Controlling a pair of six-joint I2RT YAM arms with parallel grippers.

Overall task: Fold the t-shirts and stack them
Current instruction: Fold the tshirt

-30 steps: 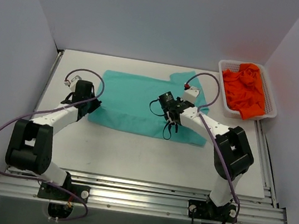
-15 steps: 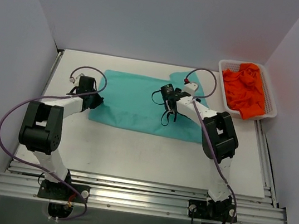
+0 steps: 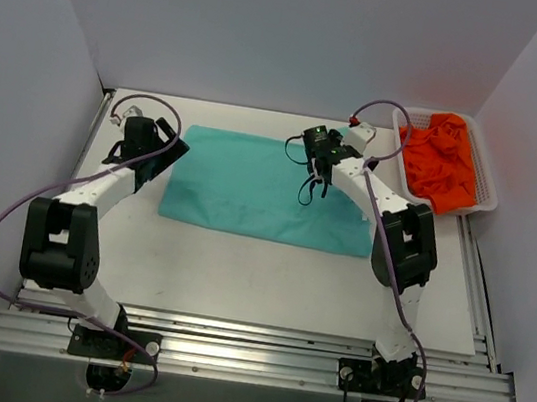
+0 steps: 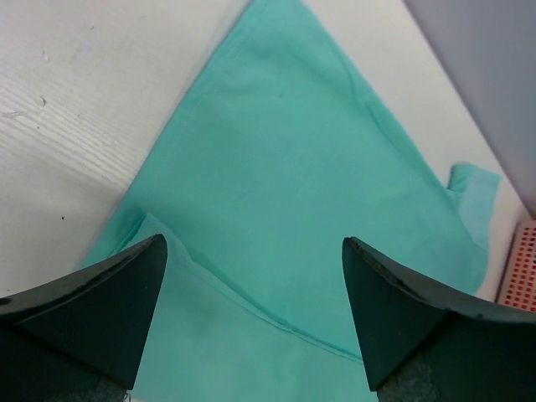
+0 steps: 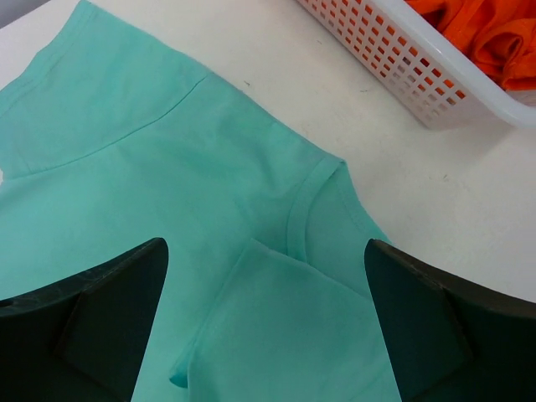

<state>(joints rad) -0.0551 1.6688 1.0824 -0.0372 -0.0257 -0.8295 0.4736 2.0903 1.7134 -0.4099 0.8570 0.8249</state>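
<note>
Already folded over a second ago, the teal-green t-shirt (image 3: 265, 188) now lies doubled and flat at the centre of the frame, both arms having swept up to its far edge. The left gripper (image 4: 253, 251) at upper left and the right gripper (image 5: 265, 251) at upper centre have both sprung wide and let go; neither holds or touches the cloth. Judging by the layers, you should lift both straight up before you pull back, so that no finger drags the top layer. Then check the sleeve tucked at the right. The orange t-shirts (image 3: 442, 156) wait in the white basket (image 3: 399, 185) at upper right of the table (image 3: 237, 277).
</note>
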